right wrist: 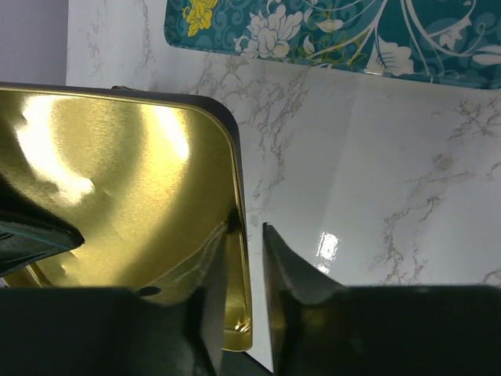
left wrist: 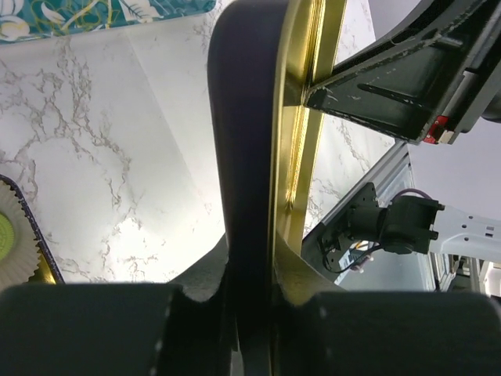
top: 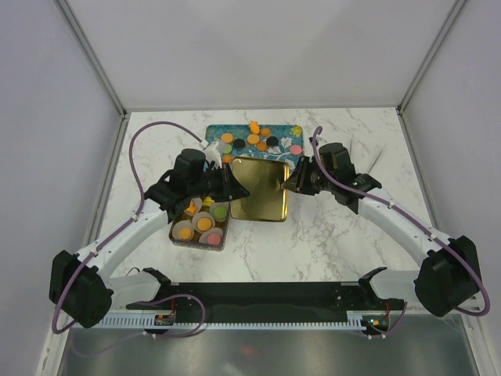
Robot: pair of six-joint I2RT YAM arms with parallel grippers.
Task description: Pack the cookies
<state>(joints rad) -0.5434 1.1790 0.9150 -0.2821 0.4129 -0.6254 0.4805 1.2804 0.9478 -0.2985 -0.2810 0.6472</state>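
Loose cookies (top: pixel 258 139) in orange, green, pink and black lie on the teal floral tray (top: pixel 215 133). More cookies (top: pixel 205 224) sit in white paper cups inside a dark tin (top: pixel 182 240) at the left. A gold tin lid (top: pixel 262 189) is between the two grippers, inner side up. My left gripper (top: pixel 235 188) is shut on the lid's left rim (left wrist: pixel 293 117); the hold also shows in the left wrist view (left wrist: pixel 262 266). My right gripper (top: pixel 288 184) straddles the lid's right rim (right wrist: pixel 239 258) with jaws slightly apart, and a thin gap shows beside the outer finger (right wrist: pixel 290 266).
The teal tray (right wrist: pixel 352 31) lies just beyond the lid. A paper cup (left wrist: pixel 8 243) in the tin shows at the left edge of the left wrist view. White enclosure walls surround the marble table (top: pixel 344 227). Purple cables loop over both arms.
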